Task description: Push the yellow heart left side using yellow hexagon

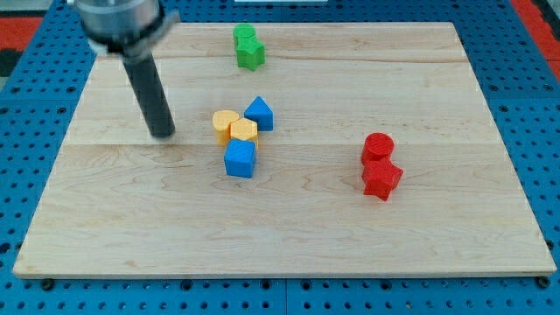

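The yellow heart (224, 122) lies near the board's middle, touching the yellow hexagon (244, 131) on its right and slightly below. A blue triangular block (259, 113) sits against the hexagon's upper right, and a blue cube (240, 159) sits just below the hexagon. My tip (163, 134) rests on the board to the left of the yellow heart, a clear gap away, touching no block.
Two green blocks (248, 46) stand together near the view's top. A red cylinder (378, 145) and a red star-like block (381, 178) stand together at the right. The wooden board (289, 236) lies on a blue pegboard surface (26, 105).
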Controlling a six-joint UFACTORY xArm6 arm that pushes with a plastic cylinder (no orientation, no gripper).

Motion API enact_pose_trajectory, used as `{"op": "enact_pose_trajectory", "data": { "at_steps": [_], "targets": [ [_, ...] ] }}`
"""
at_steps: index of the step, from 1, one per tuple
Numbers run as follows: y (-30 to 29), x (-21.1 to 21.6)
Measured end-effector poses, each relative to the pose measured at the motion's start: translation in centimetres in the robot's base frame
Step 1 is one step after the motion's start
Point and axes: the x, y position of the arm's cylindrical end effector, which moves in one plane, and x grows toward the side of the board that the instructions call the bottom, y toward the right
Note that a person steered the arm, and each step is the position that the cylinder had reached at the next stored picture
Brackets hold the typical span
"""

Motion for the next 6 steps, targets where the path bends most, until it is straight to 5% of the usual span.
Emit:
{"op": "enact_pose_trajectory", "data": {
  "at_steps": [1, 2, 4, 6],
  "targets": [
    [4.3, 10.5],
    [10.1, 12.3],
    [12.0, 2.8],
    [12.2, -0.1]
  ]
}}
